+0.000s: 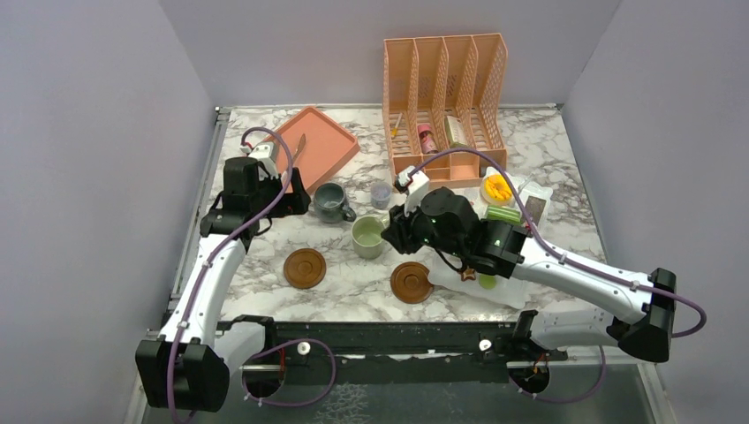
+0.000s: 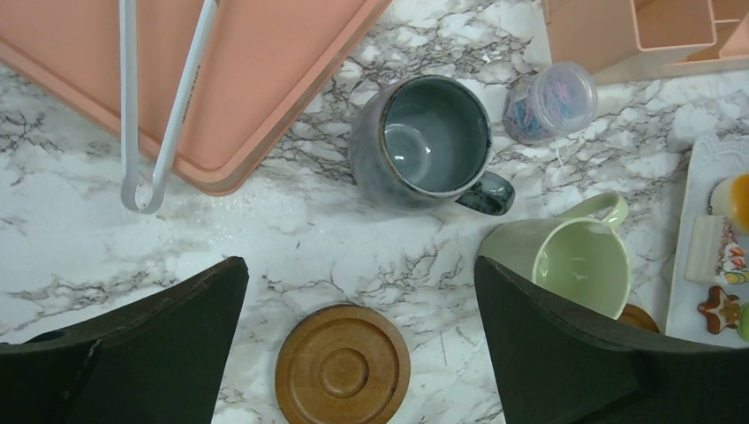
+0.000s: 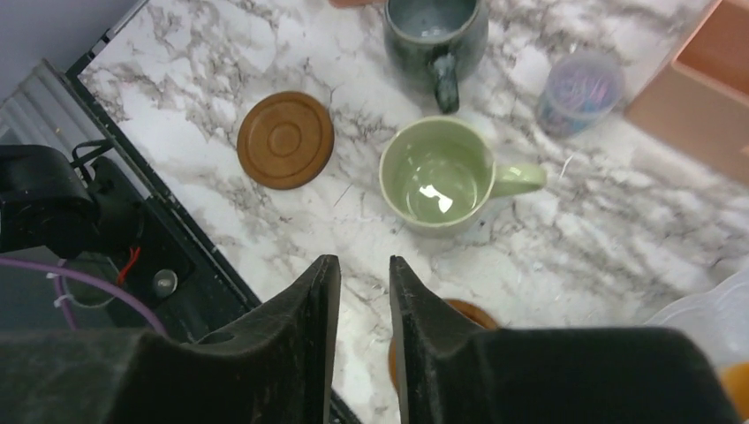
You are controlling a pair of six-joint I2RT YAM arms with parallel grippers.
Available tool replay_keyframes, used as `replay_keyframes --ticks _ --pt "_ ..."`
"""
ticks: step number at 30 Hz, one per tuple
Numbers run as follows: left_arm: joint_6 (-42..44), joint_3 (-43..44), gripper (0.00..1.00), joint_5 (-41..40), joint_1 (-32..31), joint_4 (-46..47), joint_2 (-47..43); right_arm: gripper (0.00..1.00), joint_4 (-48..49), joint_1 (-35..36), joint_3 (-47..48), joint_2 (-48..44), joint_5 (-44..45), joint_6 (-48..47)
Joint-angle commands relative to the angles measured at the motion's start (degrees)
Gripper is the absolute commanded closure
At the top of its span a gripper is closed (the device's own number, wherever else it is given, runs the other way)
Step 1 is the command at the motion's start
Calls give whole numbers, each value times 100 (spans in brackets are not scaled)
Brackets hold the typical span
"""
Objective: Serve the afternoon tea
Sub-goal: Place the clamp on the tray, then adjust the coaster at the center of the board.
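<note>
Nearest the arm bases, the marble-patterned table (image 1: 353, 296) carries two round brown coasters, turned wood with concentric rings. The left coaster (image 1: 305, 268) lies flat with bare marble all around it. The right coaster (image 1: 412, 282) lies just beside the edge of a white rectangular plate (image 1: 505, 291) that bears small toy cookies (image 1: 468, 274). A strip of bare marble separates the two coasters.

The left gripper (image 2: 360, 274) hangs above the left coaster, its dark jaws spread wide and gripping nothing. The right gripper (image 3: 365, 265) hangs over the marble at the right coaster, which its fingers partly hide in the wrist view. Its jaws stand close together, parted by a narrow slit, with nothing between them.

Beyond the coasters, the pale green mug (image 1: 368, 236) stands upright on the marble, smooth and glossy inside, touching neither coaster. Farther back, the grey-blue mug (image 1: 330, 201) stands upright, rounded and speckled, its dark handle turned toward the green mug. The two are near but apart. A small clear lilac cup (image 1: 381, 194) sits just beside the grey-blue mug.

Behind the mugs, a shallow peach tray (image 1: 322, 146) lies with one rounded corner near the grey-blue mug. White tongs (image 2: 130, 106) rest on it. A perforated peach file organiser (image 1: 444, 97) stands at the far edge.
</note>
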Motion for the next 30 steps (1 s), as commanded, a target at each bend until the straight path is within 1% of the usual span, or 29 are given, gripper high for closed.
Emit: replay_keyframes --ticks 1,3,7,8,11,16,22,30 --pt "-201 -362 1 -335 -5 535 -218 74 -324 40 -245 95 -232 338" --pt "-314 -483 1 -464 0 619 -232 83 -260 36 -405 159 -212 399" --pt "-377 -660 1 -429 -6 736 -233 97 -245 41 -608 408 -107 532" --pt "-410 -719 1 -448 -6 785 -254 99 -245 36 -654 463 -98 568" --pt "-495 -828 1 -429 -6 862 -281 99 -82 42 -849 607 -61 632" --pt "-687 -824 1 -591 -67 874 -288 99 153 37 -1310 821 303 821" --pt "-590 -762 1 -727 -129 724 -330 99 372 39 -1636 1058 420 900" --pt "-572 -753 1 -646 -150 725 -296 99 677 42 -1995 1352 655 1060"
